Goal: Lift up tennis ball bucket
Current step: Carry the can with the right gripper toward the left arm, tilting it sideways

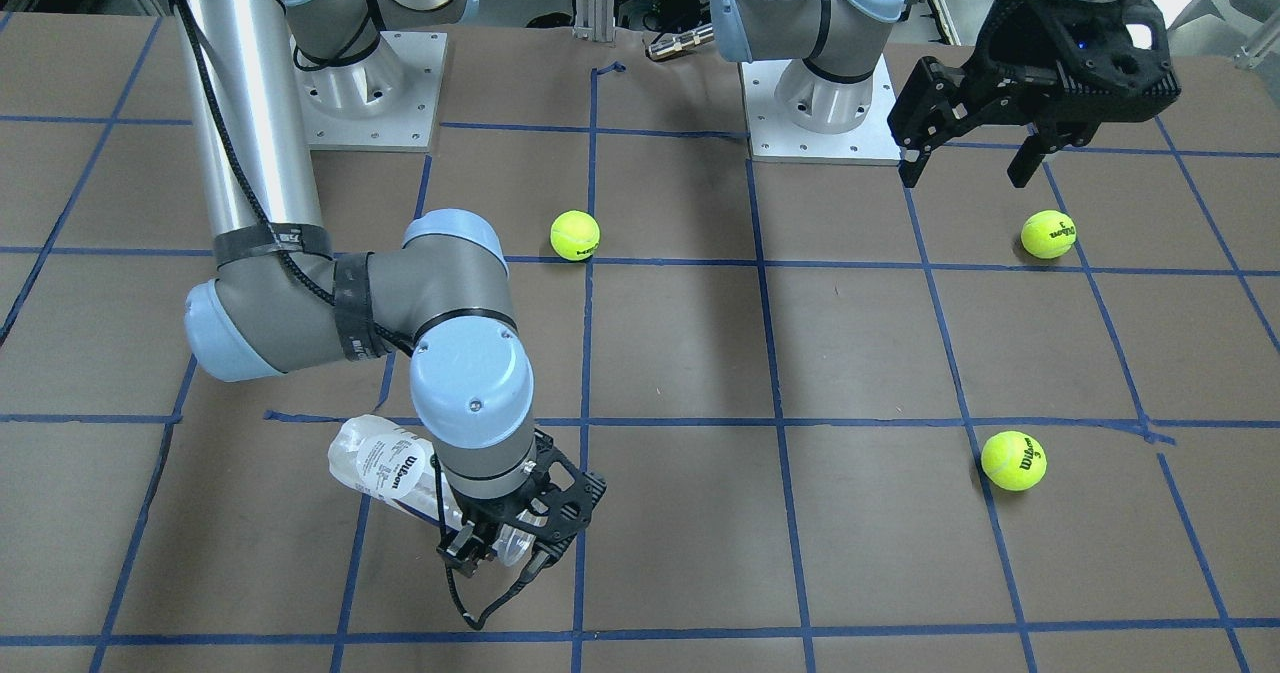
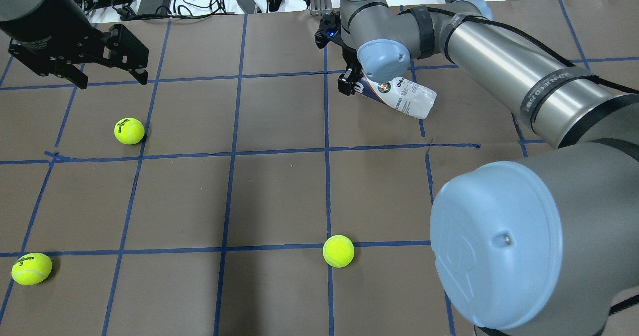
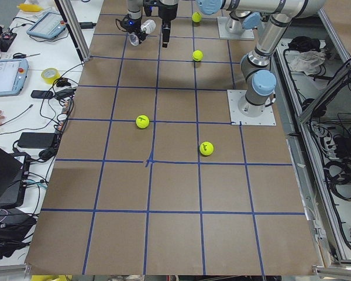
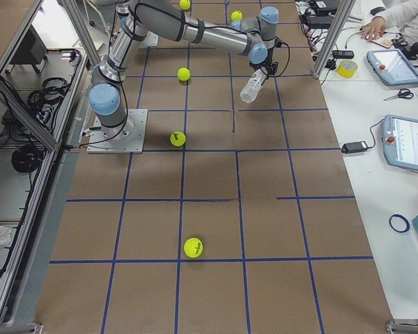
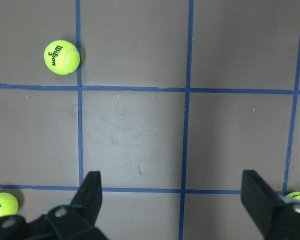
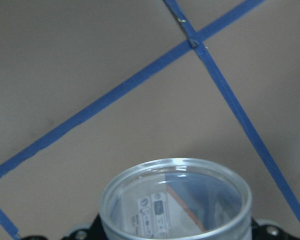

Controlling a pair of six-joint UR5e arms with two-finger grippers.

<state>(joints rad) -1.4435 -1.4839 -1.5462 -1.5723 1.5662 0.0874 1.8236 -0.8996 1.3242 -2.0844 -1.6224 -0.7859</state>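
As the right gripper point(image 1: 497, 553) clamps it, the tennis ball bucket point(image 1: 385, 468) hangs tilted.

Overhead and front cameras face each other across the table point(image 2: 279, 201).

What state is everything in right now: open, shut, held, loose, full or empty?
tennis ball bucket: lidless, empty, tilted, gripped at its open end.
right gripper: shut on the tennis ball bucket.
left gripper: open, empty, above the table.
tennis balls: five, loose on the table, apart.

Clear tennis ball bucket point(image 2: 405, 98) — white-navy label point(image 2: 385, 89)
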